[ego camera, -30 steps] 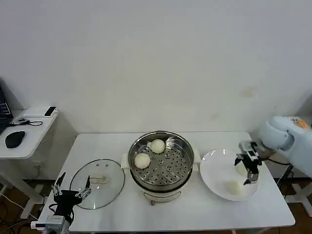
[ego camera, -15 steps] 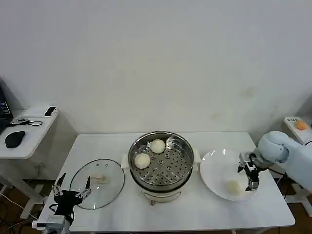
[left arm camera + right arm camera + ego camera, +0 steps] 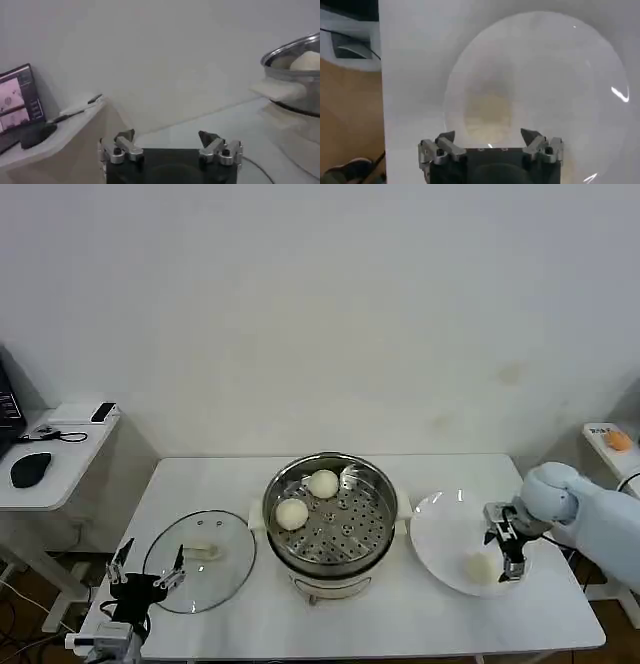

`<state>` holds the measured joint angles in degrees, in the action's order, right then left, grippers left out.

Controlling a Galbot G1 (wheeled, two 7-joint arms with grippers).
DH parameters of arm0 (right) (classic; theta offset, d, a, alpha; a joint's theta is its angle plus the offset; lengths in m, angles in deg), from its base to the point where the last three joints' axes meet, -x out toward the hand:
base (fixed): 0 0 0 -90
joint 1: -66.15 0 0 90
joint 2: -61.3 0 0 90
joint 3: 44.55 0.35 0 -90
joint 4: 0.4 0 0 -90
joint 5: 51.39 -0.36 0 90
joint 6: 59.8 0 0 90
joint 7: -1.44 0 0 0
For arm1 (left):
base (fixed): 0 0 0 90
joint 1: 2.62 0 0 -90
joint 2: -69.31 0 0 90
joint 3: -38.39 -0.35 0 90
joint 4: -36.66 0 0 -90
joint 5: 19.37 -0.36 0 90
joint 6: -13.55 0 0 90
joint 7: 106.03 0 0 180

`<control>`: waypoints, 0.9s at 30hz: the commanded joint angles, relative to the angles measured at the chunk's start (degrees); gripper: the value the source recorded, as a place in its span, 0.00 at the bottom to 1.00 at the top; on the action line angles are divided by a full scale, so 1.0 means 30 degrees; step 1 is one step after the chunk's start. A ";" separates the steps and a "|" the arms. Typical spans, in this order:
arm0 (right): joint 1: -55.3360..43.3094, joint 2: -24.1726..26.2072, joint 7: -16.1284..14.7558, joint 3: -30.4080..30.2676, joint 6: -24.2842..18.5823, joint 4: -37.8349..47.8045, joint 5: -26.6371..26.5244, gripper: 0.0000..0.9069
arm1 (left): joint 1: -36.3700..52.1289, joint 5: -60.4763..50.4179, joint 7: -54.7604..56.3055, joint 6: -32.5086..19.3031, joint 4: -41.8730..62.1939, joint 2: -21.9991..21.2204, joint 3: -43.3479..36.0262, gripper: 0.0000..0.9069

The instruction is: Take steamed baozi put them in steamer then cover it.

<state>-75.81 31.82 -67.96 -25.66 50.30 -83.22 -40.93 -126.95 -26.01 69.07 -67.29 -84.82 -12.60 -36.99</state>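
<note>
Nearest, left gripper (image 3: 147,581): I have it parked at the table's near-left corner, just beside the lid's near rim, fingers spread and holding nothing.
Cover: round clear glass lid (image 3: 199,560) with a metal rim and cream-white bar handle, lying flat on the white table (image 3: 400,624), left of the pot; I judge covering comes last.
Right gripper (image 3: 505,548): I see it low over the near-right part of the flat white plate (image 3: 440,529), fingers apart, hovering just right of a bun, not yet around it; my wrist camera shows a pale bun (image 3: 487,117) below the open tips.
Plate bun: small, round, smooth cream-white baozi (image 3: 481,567) near the plate's near edge; a second may sit behind the gripper, I cannot tell.
Steamer: round shiny stainless-steel pot (image 3: 331,520) with a perforated tray, centre table, uncovered.
Loaded buns: two cream-white baozi inside, one near-left (image 3: 291,513), one far (image 3: 323,483).
Progress: I'd say roughly halfway; remaining buns, then lid.
</note>
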 commanded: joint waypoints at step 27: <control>0.0842 -0.0972 0.0298 0.0353 0.0155 0.1459 -0.0147 0.83 | 0.0266 -0.0024 -0.0007 0.0025 0.0619 -0.0002 0.0056 1.00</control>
<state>-73.43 29.01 -67.10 -24.83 50.64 -79.09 -41.34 -126.20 -26.07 69.05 -67.21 -82.97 -12.61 -36.82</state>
